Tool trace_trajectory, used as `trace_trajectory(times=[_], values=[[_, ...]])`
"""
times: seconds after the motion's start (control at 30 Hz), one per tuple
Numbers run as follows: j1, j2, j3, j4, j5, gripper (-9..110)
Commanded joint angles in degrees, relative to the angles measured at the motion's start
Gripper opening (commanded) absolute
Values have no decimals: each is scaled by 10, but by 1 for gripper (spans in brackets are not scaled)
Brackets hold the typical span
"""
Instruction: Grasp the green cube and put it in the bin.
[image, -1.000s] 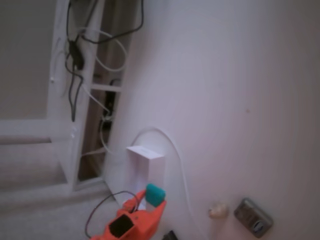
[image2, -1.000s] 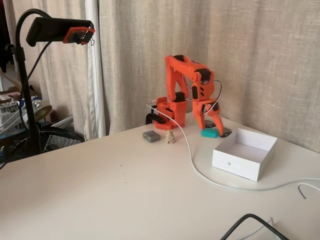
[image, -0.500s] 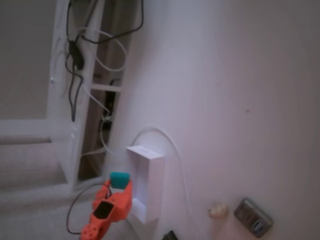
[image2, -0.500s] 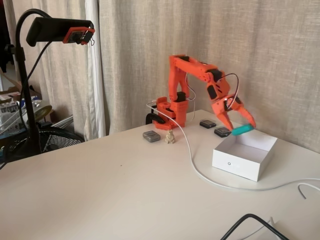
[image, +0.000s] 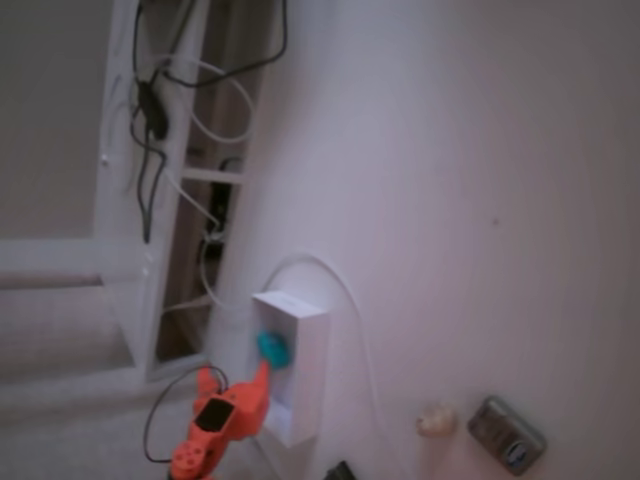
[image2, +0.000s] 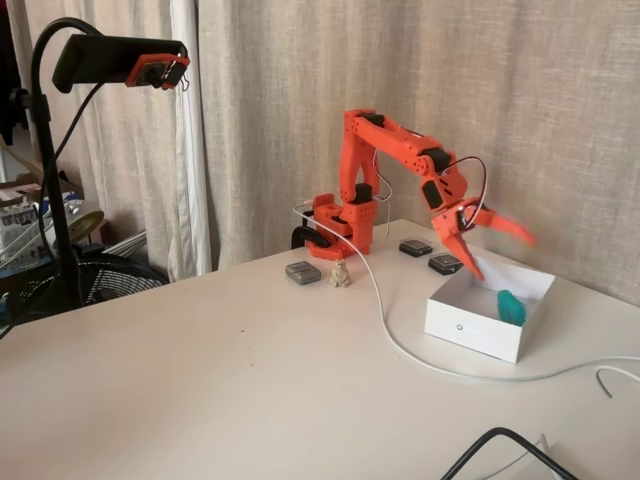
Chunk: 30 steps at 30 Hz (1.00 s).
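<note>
The gripper (image2: 497, 252) is hanging with its fingers spread wide and empty; the green cube (image2: 511, 307) is lying just below them, apart, inside the bin (image2: 470, 328).

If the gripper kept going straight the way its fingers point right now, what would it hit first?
Probably the bin. The open gripper points down over it, so it would likely meet the bin's inside, perhaps the green cube lying there. Depth is unclear.
</note>
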Motion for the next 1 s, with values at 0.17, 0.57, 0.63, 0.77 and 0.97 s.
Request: trace_trajectory(times=[0.17,0.57,0.63,0.77,0.97], values=[[-4,17,-21,16,-3,50],[-78,272,62,33,5,42],[-86,322,80,53,7,42],[-90,407,112,116,11,42],[-83,589,279,116,13,42]])
